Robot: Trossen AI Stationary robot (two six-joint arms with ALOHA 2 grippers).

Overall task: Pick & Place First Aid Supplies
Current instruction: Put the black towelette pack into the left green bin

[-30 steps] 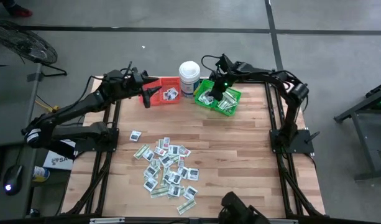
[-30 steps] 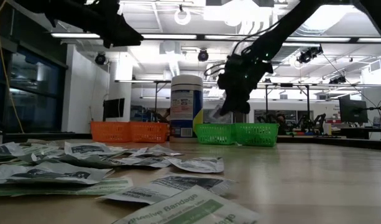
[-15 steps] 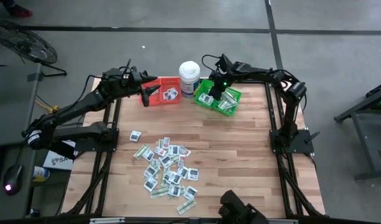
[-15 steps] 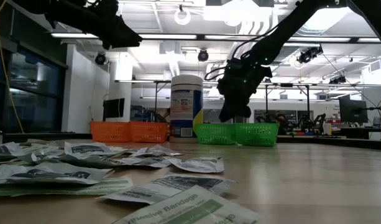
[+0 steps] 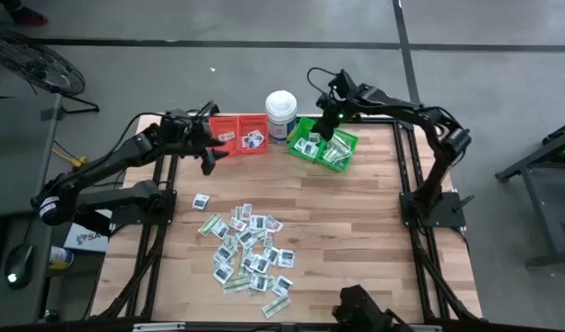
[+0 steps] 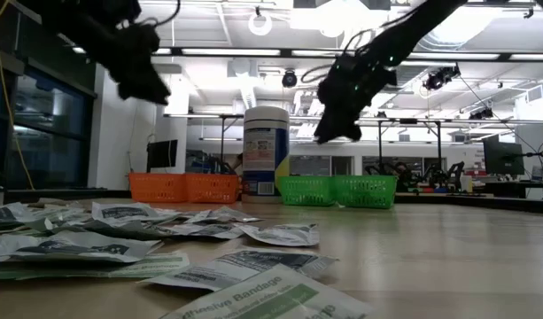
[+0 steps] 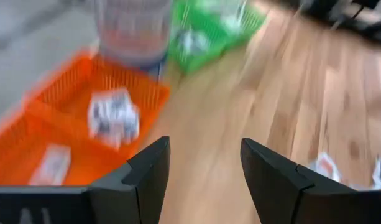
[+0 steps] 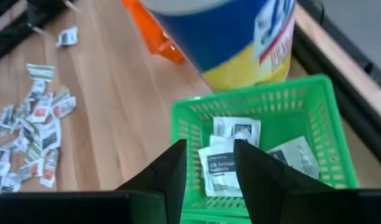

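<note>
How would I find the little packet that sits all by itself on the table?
Start at the wooden table and find the big heap of packets in its middle. Look just off the heap toward the left arm's side, where one small square white packet lies flat on bare wood. Every other loose packet touches or crowds a neighbour; this one sits apart.

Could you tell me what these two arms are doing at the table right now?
They are sorting first aid packets from a loose pile on the table into two bins. The right pincer hangs empty and open above the green bin, which already holds several packets. The left pincer, open and empty, is by the red bin, which holds a few.
</note>
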